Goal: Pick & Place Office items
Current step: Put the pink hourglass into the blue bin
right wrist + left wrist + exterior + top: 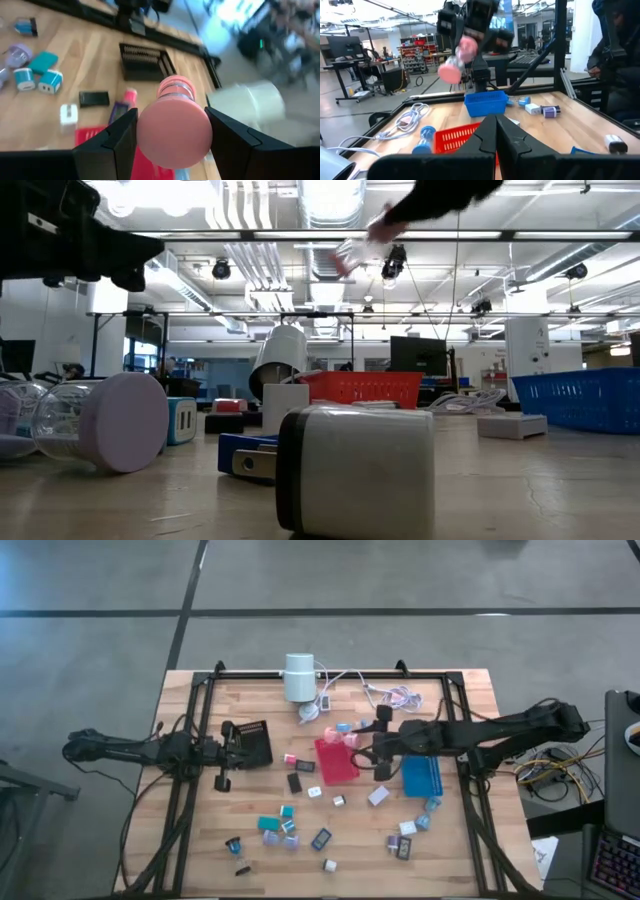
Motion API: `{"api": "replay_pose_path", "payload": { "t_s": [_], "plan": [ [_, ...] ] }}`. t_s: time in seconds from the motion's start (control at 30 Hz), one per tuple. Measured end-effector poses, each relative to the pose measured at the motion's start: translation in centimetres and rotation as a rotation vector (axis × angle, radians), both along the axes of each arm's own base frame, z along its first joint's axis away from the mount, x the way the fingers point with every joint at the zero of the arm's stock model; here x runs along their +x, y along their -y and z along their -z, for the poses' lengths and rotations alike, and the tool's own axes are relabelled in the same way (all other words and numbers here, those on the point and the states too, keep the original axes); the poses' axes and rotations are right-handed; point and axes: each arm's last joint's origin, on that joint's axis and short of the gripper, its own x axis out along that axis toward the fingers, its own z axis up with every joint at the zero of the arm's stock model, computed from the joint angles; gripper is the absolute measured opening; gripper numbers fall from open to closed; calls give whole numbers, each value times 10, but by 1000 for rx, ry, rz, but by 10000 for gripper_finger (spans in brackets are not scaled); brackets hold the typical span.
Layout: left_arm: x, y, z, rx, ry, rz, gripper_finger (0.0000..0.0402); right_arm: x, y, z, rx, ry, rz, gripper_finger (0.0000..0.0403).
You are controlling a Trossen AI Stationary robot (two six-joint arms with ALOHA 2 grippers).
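Note:
My right gripper [362, 745] hangs above the red tray [335, 762], shut on a pink-capped round spool [174, 127]. The spool also shows high up in the low view [355, 245] and in the left wrist view [457, 62]. My left gripper [496, 131] is shut and holds nothing; it stands level at the table's left, by the black tray [252, 743]. Several small office items lie flat on the wood toward the near edge, among them teal blocks [270, 824] and a black piece [294, 781]. My right gripper pinches the spool's nearer pink end cap [145, 131] between its two fingers [117, 137], one on each side of the round rim. The fingers come from the table's right, slanting downward. The spool is lifted clear, its clear body and other pink cap [176, 87] pointing away beyond the fingertips.
A blue tray [421, 776] lies right of the red one. A white cylinder [298, 677] with cables [395, 695] stands at the far edge. Black frame rails [195, 720] run along the table's sides. A person [615, 50] sits beyond the near edge.

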Motion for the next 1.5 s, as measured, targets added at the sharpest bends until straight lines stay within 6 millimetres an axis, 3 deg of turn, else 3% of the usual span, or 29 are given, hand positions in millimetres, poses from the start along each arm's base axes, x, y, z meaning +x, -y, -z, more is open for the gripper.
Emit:
{"api": "replay_pose_path", "payload": {
  "t_s": [0.17, 0.3, 0.47, 0.53, 0.63, 0.97, 1.23, 1.5],
  "plan": [
    [0, 0, 1, 3, -1, -7, 5, -32, -13, -54, 32, -169, 155, 195],
    [0, 0, -1, 2, 12, -7, 5, -61, -19, -93, 159, -207, 234, 195],
    [0, 0, -1, 1, 15, -7, 5, -99, -13, -111, 351, -312, 480, 195],
    [0, 0, -1, 1, 15, -7, 5, -110, -10, -109, 391, -358, 571, 195],
    [0, 0, -1, 0, 18, -7, 5, -113, -11, -104, 477, -356, 517, 195],
    [0, 0, 0, -1, 10, -7, 5, -106, -9, -60, 550, -535, 668, 195],
    [0, 0, 0, 2, 9, -7, 5, -89, -5, -17, 553, -743, 473, 195],
    [0, 0, 0, 29, 10, -9, 5, -80, 21, 15, 562, -817, 342, 195]
  ]
}}
